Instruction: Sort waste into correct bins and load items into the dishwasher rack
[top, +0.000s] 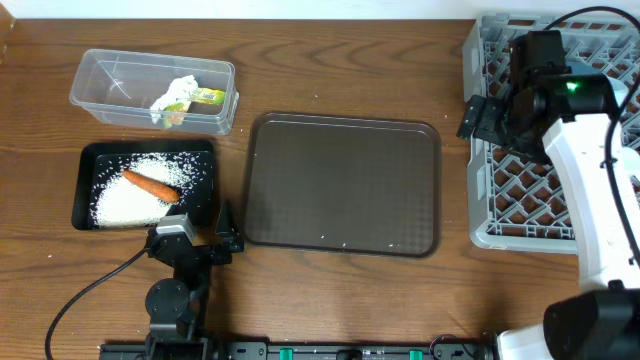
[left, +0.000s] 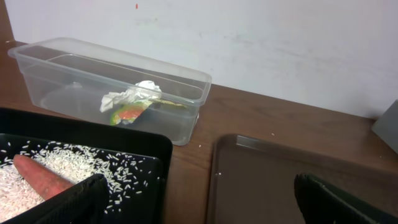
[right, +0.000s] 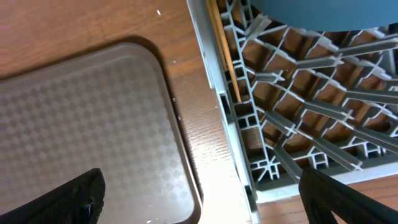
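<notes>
The clear tub (top: 105, 80) holds the crumpled tissue (top: 176, 92) and the green-yellow wrapper (top: 208, 97); they also show in the left wrist view, tissue (left: 127, 96) and wrapper (left: 132, 112). The black tray (top: 145, 152) holds rice (top: 130, 200) and the carrot (top: 150, 184). My left gripper (top: 205, 235) is open and empty, low between the black tray and the brown tray. My right gripper (top: 485, 120) is open and empty over the grey rack's (top: 520, 195) left wall. Chopsticks (right: 224, 56) and the dark blue dish (right: 323, 15) lie in the rack (right: 298, 112). The cup is hidden.
The flat brown serving tray (top: 345, 185) lies bare in the middle, between the black tray and the rack. My right arm covers much of the rack from above. A white wall stands behind the table in the left wrist view.
</notes>
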